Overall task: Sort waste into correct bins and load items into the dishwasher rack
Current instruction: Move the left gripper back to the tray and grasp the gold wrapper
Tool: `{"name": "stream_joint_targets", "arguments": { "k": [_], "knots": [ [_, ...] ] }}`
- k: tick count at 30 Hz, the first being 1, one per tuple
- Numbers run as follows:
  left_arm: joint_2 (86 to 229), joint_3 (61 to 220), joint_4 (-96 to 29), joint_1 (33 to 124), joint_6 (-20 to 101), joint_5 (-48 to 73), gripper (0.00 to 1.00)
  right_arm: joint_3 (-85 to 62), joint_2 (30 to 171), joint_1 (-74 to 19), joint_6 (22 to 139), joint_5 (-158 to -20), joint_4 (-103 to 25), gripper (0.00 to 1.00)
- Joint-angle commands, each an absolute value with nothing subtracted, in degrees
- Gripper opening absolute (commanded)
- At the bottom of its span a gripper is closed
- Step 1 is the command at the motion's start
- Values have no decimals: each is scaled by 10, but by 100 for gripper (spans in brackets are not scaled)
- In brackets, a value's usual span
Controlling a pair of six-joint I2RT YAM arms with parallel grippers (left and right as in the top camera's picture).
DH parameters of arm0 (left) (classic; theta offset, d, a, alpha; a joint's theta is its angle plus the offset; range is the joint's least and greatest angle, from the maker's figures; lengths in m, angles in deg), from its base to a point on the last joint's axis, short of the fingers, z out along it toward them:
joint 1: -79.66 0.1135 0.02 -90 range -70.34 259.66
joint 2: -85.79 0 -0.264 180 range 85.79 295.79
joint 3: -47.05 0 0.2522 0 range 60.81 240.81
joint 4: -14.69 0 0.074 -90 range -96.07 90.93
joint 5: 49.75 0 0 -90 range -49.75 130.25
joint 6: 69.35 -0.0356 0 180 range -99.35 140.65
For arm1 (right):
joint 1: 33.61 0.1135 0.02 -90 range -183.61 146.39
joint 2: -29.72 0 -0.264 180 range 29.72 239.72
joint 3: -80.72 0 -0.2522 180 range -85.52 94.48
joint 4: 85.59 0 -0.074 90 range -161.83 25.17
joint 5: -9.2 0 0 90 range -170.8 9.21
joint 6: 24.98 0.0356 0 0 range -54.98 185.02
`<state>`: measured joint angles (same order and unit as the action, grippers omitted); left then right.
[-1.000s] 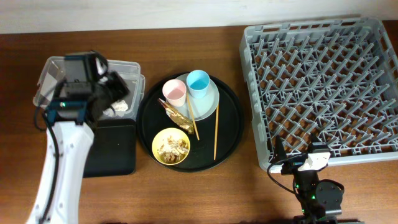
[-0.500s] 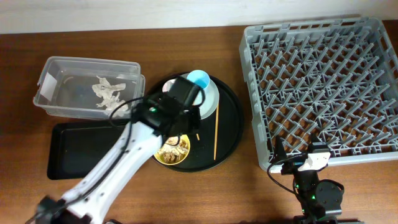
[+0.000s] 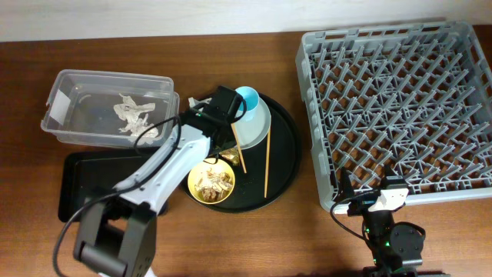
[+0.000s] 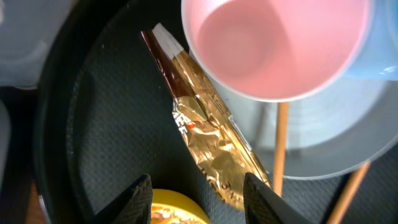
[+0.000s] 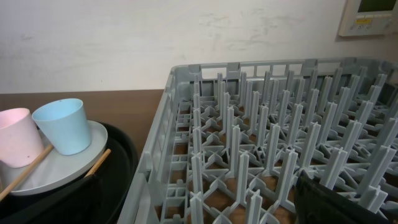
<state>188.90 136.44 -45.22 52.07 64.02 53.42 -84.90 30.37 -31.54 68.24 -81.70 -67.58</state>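
**The shiny wrapper is the thing to grab**

The left end effector (image 4: pixel 198 198) hangs over the gold wrapper (image 4: pixel 205 134) with its two fingers apart, one on each side and holding nothing. The wrapper lies on the round black tray (image 4: pixel 93 124), between the pink cup (image 4: pixel 273 43) and the yellow bowl (image 4: pixel 168 211). Its right side touches the edge of the plate (image 4: pixel 323 143), just beside a chopstick (image 4: pixel 280 143).

The wrapper looks thin, very light and crinkly. It will likely bend and could slip, so a pinch on the wide, crumpled middle looks best. The fingers should stay away from the chopstick and the cup.

The left wrist view shows the wrapper up close. From above, the arm hides most of it. The view from above shows the clear tub (image 3: pixel 69 85) with white paper (image 3: pixel 134 111) inside, the flat black tray (image 3: pixel 84 185) near it, and the big grey rack (image 3: pixel 392 108) on the right of the counter. The right wrist view shows the blue cup (image 5: pixel 62 124) from the side. Only a dark bit of the right end effector (image 5: pixel 339 199) shows, but its fingers stand wide apart.
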Motion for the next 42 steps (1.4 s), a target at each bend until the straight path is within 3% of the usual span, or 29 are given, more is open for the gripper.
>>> {"name": "stream_joint_targets", "arguments": {
  "k": [1,11,29,33,39,42],
  "knots": [
    [1919,1357,-443,523,665,546,47,-852,300,-318,684,-810,-673,98],
    [1949,1355,-437,517,664,488,47,-852,300,-318,684,-810,-673,98],
    [1949,1312,-365,491,635,506,47,-852,300,-318,684,-810,-673,98],
    [1949,1312,-372,490,635,505,41,-852,300,-318,684,-810,-673,98],
    [1949,1291,-370,490,635,506,40,-852,300,-318,684,-810,-673,98],
    [1949,1289,-366,491,635,506,25,-852,300,-318,684,-810,-673,98]
  ]
}}
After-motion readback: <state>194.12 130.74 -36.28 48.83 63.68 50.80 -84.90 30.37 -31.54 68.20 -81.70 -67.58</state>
